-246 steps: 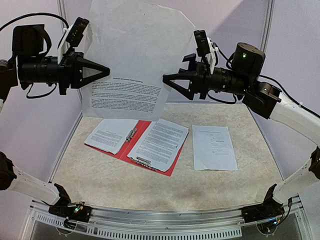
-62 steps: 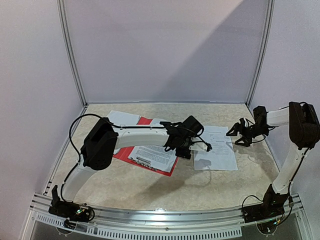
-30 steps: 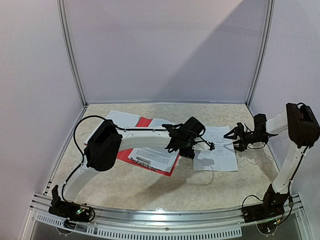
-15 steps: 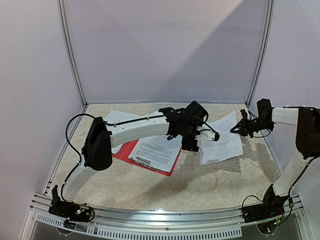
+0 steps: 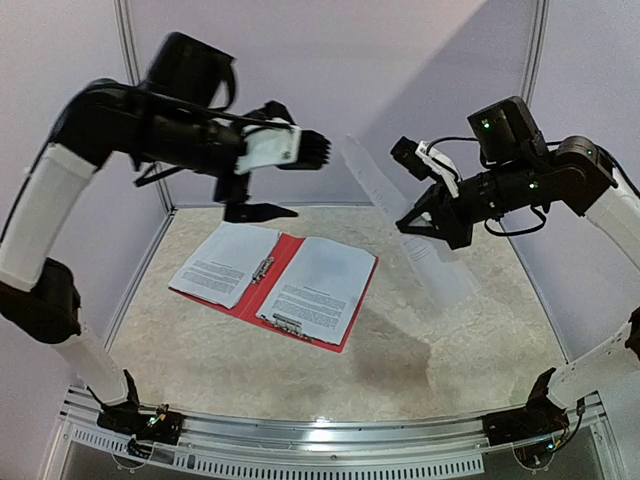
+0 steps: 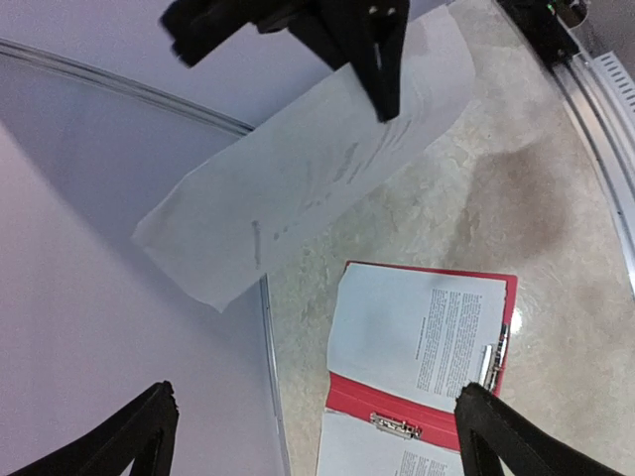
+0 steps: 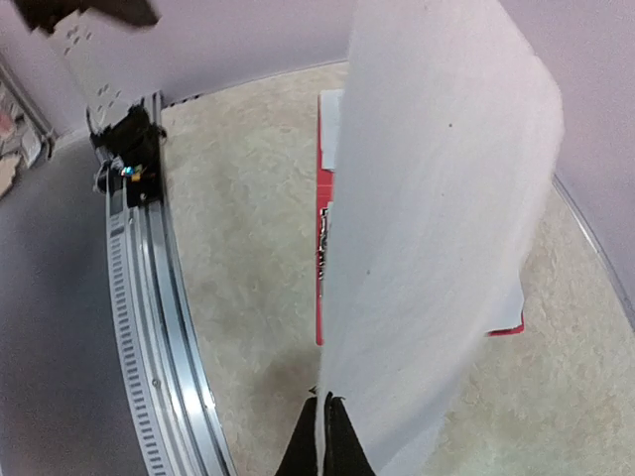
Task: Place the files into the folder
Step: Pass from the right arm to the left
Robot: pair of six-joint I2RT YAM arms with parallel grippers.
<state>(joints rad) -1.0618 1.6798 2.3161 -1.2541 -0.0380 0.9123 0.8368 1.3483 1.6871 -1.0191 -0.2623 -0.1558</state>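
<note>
At right centre of the overhead view, my right pincer (image 5: 403, 227) pinches the edge of a thin white printed paper sheet (image 5: 447, 277), held tilted in the air. At upper left, my left pincer (image 5: 290, 180) hangs spread wide. The flat red plastic folder (image 5: 284, 257) lies open at centre on the beige table (image 5: 300, 385), with white printed pages (image 5: 320, 285) on both halves.

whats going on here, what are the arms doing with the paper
Two robot arms are filing printed sheets into a red folder, which lies open on the table with a page on each half. The right gripper is shut on the edge of one loose sheet and holds it in the air to the right of the folder. The left gripper is raised above the back left of the table, open and empty.
</note>
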